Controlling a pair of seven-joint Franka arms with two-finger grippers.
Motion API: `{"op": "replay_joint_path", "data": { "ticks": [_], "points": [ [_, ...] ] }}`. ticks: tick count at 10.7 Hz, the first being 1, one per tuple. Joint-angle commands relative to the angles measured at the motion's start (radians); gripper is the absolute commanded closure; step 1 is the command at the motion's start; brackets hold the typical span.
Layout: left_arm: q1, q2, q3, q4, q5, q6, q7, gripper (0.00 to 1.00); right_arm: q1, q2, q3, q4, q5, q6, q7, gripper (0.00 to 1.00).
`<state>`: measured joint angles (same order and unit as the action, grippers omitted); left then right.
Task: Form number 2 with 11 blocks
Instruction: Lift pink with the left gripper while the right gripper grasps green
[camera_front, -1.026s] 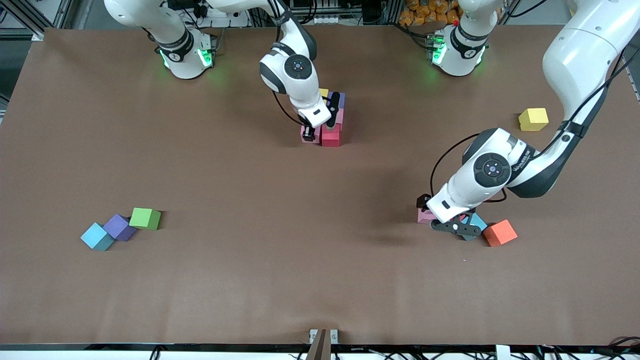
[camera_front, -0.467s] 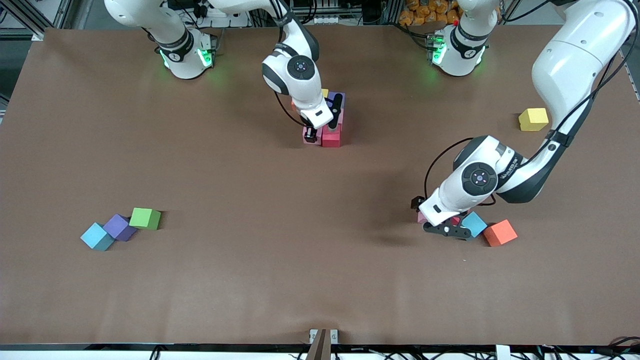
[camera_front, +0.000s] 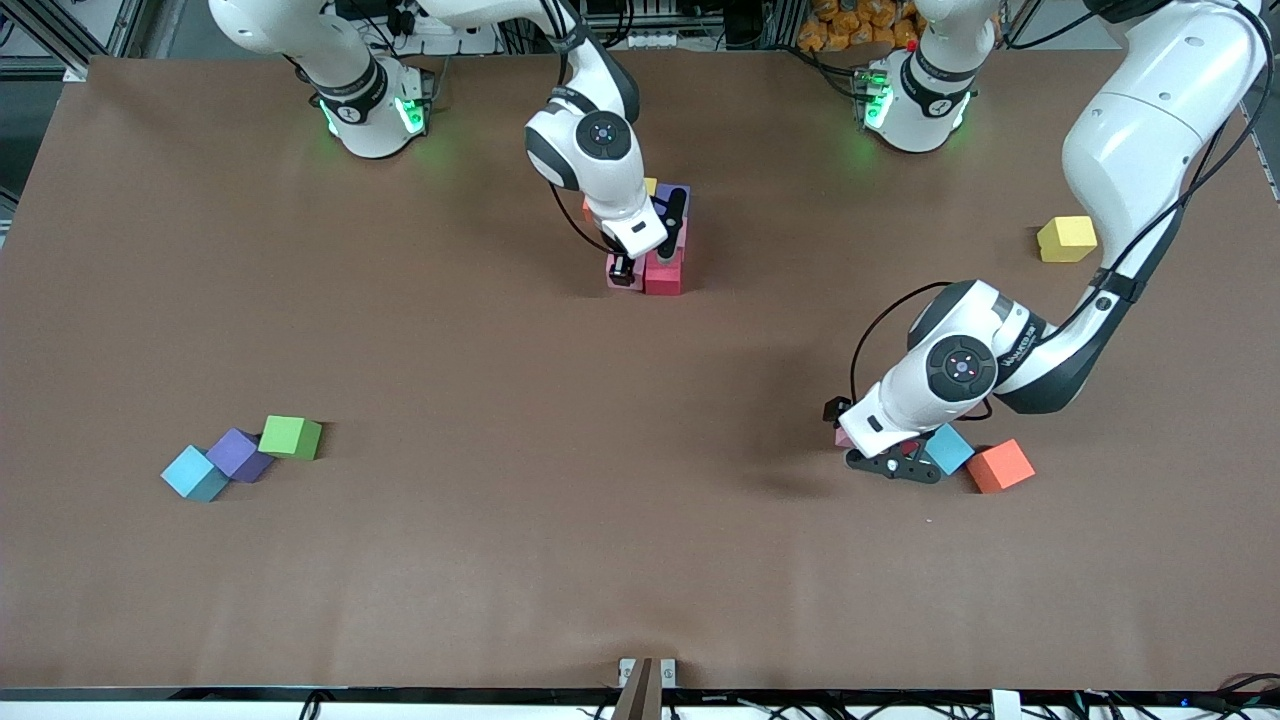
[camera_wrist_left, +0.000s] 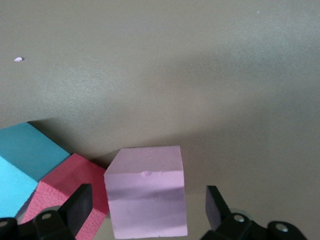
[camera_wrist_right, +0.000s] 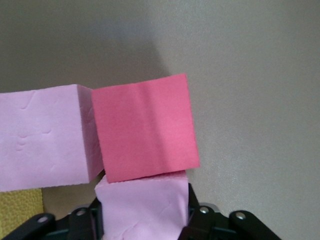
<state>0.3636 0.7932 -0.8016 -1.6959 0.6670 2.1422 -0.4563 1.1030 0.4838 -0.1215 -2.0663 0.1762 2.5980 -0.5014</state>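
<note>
My right gripper is down at the partly built number 2, a tight cluster of blocks near the robots' bases. In the right wrist view my right gripper has both fingers against a pink block, which touches a red block beside another pink block. My left gripper is low and open around a loose pink block. In the left wrist view my left gripper straddles that pink block with a gap on each side, next to a red block and a light blue block.
An orange block and a light blue block lie by the left gripper. A yellow block sits toward the left arm's end. Light blue, purple and green blocks lie together toward the right arm's end.
My left gripper has shifted a little toward the right arm's end and come down around the loose pink block. The right gripper has hardly moved at the cluster.
</note>
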Motion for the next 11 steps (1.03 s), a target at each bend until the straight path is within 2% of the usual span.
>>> {"op": "replay_joint_path", "data": {
  "ticks": [1, 4, 6, 11],
  "points": [
    [-0.035, 0.012, 0.016, 0.033, -0.017, -0.013, 0.031, 0.00, 0.009, 0.045, -0.015, 0.038, -0.004, 0.010, 0.014, 0.00],
    [-0.041, 0.024, 0.025, 0.047, -0.012, -0.013, 0.062, 0.00, 0.001, 0.004, -0.029, 0.028, -0.007, -0.007, 0.000, 0.00],
    [-0.043, 0.024, 0.036, 0.048, -0.012, -0.011, 0.076, 0.00, -0.002, -0.046, -0.037, 0.031, -0.007, -0.117, -0.002, 0.00],
    [-0.043, 0.030, 0.039, 0.062, -0.018, -0.011, 0.096, 0.00, -0.037, -0.120, -0.037, 0.032, -0.001, -0.223, 0.000, 0.00]
  ]
}}
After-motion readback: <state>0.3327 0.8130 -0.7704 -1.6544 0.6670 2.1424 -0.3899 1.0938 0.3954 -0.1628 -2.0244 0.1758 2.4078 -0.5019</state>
